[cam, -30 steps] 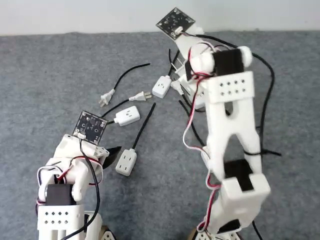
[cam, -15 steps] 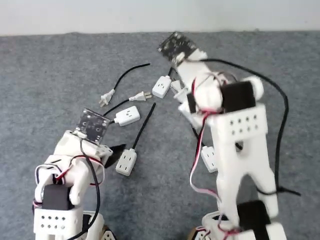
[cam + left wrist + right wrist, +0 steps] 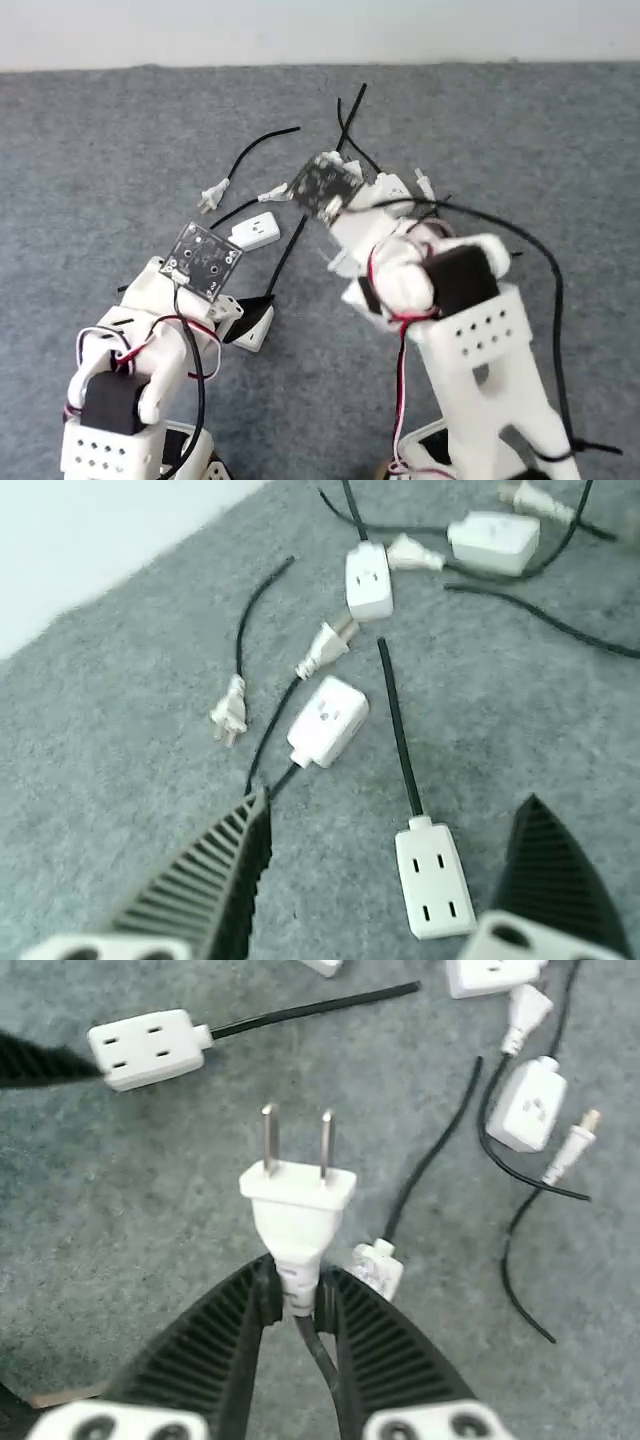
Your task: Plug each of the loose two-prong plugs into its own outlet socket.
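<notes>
In the right wrist view my right gripper (image 3: 297, 1285) is shut on a white two-prong plug (image 3: 297, 1195), held off the carpet. Its prongs point toward a white four-slot outlet socket (image 3: 145, 1050) lying a short way ahead. My left gripper (image 3: 395, 802) stands open well above that same socket (image 3: 432, 890), which lies between its fingers. In the high view the left gripper (image 3: 250, 308) hangs over that socket (image 3: 256, 330), and the right arm (image 3: 400, 270) is at mid-table beside it.
More white sockets (image 3: 327, 720) (image 3: 368, 580) (image 3: 495, 540) and loose plugs (image 3: 230, 708) (image 3: 325, 650) on black cords lie scattered on the grey carpet beyond the grippers. Other cords (image 3: 350, 115) trail toward the far edge.
The right arm has drawn back from the far side to mid-table, bringing the plug and its cord. The left arm has leaned forward over the near socket.
</notes>
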Available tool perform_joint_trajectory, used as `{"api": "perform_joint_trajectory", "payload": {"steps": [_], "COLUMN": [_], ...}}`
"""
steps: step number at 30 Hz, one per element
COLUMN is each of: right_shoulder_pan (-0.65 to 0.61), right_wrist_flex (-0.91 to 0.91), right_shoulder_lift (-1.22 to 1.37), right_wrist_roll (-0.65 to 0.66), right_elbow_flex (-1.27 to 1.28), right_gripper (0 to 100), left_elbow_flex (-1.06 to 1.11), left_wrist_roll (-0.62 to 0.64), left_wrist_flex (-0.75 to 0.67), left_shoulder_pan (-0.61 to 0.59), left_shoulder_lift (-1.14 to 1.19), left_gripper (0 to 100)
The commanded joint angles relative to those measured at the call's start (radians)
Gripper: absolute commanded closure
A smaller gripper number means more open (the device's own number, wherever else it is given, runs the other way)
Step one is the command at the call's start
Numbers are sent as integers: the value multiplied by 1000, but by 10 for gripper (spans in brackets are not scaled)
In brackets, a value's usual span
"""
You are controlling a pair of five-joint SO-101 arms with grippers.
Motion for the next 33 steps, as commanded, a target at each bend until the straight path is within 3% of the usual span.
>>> {"api": "perform_joint_trajectory", "payload": {"steps": [1,7,18,33], "right_shoulder_pan": [-38,-136,-237,-131], "right_wrist_flex": [-67,-81,-81,-219], "right_shoulder_lift": [-101,-200,-206,-206], "right_wrist_roll": [-9,-8,-8,-3], "right_elbow_flex": [84,164,181,265], "right_gripper": [989,989,989,989], "left_elbow_flex": [-94,-91,-94,-202], "left_wrist_roll": [15,14,15,17], "left_wrist_flex": [35,34,32,147], "left_shoulder_pan": [8,91,100,169], "left_shoulder_lift": [-15,-15,-15,-17], "left_gripper": [633,633,633,633]}}
